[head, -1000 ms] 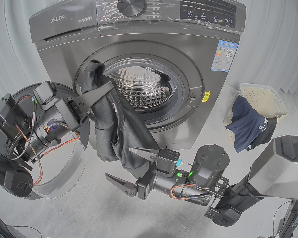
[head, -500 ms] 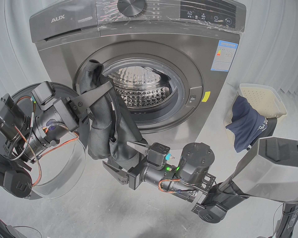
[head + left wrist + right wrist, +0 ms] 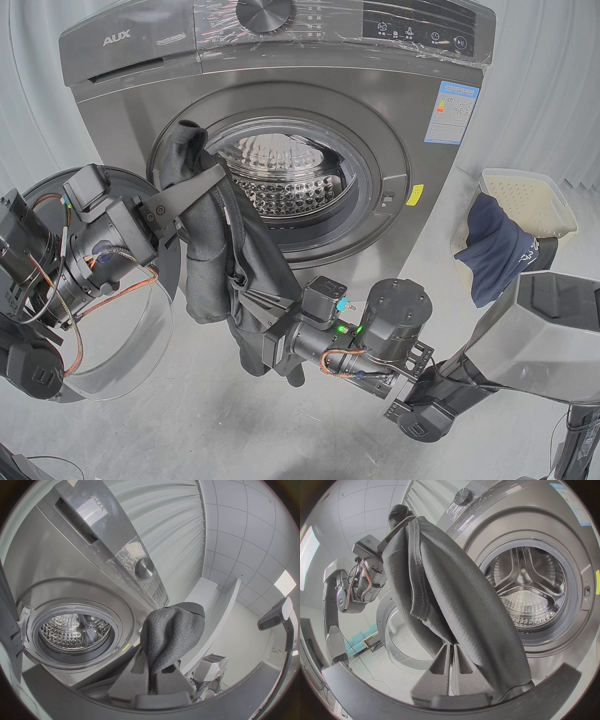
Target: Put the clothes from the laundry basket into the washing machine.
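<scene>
Head view gives you the dark grey garment (image 3: 250, 262) hanging in front of the washing machine (image 3: 387, 119), stretched between both arms. Its cloth is a fine perforated knit with a stitched hem band, and it falls in long soft folds. Your left gripper (image 3: 209, 178) has its wedge-shaped fingers (image 3: 132, 680) pressed together on the upper end. A rounded bunch of fabric pokes above them, beside the left rim of the round opening. Your right gripper (image 3: 253, 306) is clamped on the lower part, below the opening, with loose cloth hanging off it. Behind the garment is the ribbed, hole-dotted steel drum (image 3: 281, 175). The clear round door (image 3: 125, 350) is swung out to the left. Off to the right, a pale plastic laundry basket (image 3: 531, 194) holds a navy garment (image 3: 494, 250) draped over its rim.
</scene>
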Tool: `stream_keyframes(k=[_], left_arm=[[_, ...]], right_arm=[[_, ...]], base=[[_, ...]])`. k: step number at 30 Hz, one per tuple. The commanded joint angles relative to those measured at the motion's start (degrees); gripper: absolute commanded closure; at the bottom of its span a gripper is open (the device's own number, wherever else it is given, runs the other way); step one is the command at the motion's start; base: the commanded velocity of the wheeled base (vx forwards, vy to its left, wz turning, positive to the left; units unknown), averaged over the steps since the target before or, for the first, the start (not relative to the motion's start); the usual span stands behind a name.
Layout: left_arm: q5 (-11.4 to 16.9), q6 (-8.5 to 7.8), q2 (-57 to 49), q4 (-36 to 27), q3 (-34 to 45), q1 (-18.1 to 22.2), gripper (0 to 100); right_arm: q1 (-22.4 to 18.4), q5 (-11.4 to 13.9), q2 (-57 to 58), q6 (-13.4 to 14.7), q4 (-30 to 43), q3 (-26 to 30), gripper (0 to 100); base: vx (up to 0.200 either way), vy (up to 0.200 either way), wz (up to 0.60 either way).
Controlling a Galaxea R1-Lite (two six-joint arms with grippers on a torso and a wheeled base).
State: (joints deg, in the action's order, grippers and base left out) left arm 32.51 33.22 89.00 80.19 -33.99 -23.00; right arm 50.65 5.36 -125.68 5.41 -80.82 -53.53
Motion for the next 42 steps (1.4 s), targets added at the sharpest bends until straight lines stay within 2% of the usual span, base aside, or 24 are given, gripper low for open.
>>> stream_keyframes(k=[1,6,12,14,20,23,27,29,32,34,35,37,38,42], left_arm=[[0.0,0.00,-0.1,0.1,-0.1,0.2,100],[0.1,0.00,-0.1,0.1,-0.5,1.6,100],[0.1,0.00,-0.1,0.1,-0.2,2.4,100],[0.1,0.00,-0.3,0.1,0.0,2.4,100],[0.2,0.00,-1.9,-0.5,0.2,2.3,100],[0.3,0.09,-2.5,-0.6,0.3,2.3,100],[1.1,0.18,-5.2,-0.7,1.7,1.8,100],[1.2,0.18,-5.9,-0.8,2.5,1.6,100],[1.1,0.18,-6.2,-0.8,2.9,1.0,100],[1.1,0.18,-6.1,-0.8,2.8,1.0,100],[1.1,0.18,-6.1,-0.8,2.8,1.0,100],[1.1,0.18,-5.6,-0.8,2.2,0.9,100],[1.0,0.18,-5.5,-0.8,1.9,0.9,100],[0.6,0.18,-4.6,-0.8,1.5,0.9,100]], right_arm=[[-0.2,0.0,2.1,-0.1,0.1,2.2,100],[-0.5,0.1,9.6,-0.3,0.7,8.4,100],[-4.3,1.8,18.8,-0.8,3.4,13.1,100],[-6.1,3.3,20.8,-0.8,4.3,13.5,100],[-9.4,4.8,23.9,-0.8,5.9,13.5,100],[-11.1,4.9,24.0,-0.8,6.0,13.0,100],[-16.4,4.9,23.6,-0.8,6.0,9.0,100],[-17.4,4.9,23.6,-0.8,6.0,8.2,100],[-17.0,5.1,23.6,-0.7,6.1,8.8,100],[-15.9,4.8,23.5,-0.7,5.9,12.2,100],[-15.9,4.8,23.5,-0.7,5.9,12.2,100],[-12.2,4.4,21.1,-1.7,5.1,14.0,100],[-11.1,4.4,20.3,-1.8,4.9,14.2,0],[-6.8,4.8,20.0,-1.9,4.8,14.7,0]], base=[[0.000,0.000,0.00],[0.000,0.000,0.00],[0.000,0.000,0.00],[0.000,0.000,0.00],[0.000,0.000,0.00],[0.000,0.000,0.00],[0.000,0.000,0.00],[0.000,0.000,0.00],[0.000,0.000,0.00],[0.000,0.000,0.00],[0.000,0.000,0.00],[0.000,0.000,0.00],[0.000,0.000,0.00],[0.000,0.000,0.00]])
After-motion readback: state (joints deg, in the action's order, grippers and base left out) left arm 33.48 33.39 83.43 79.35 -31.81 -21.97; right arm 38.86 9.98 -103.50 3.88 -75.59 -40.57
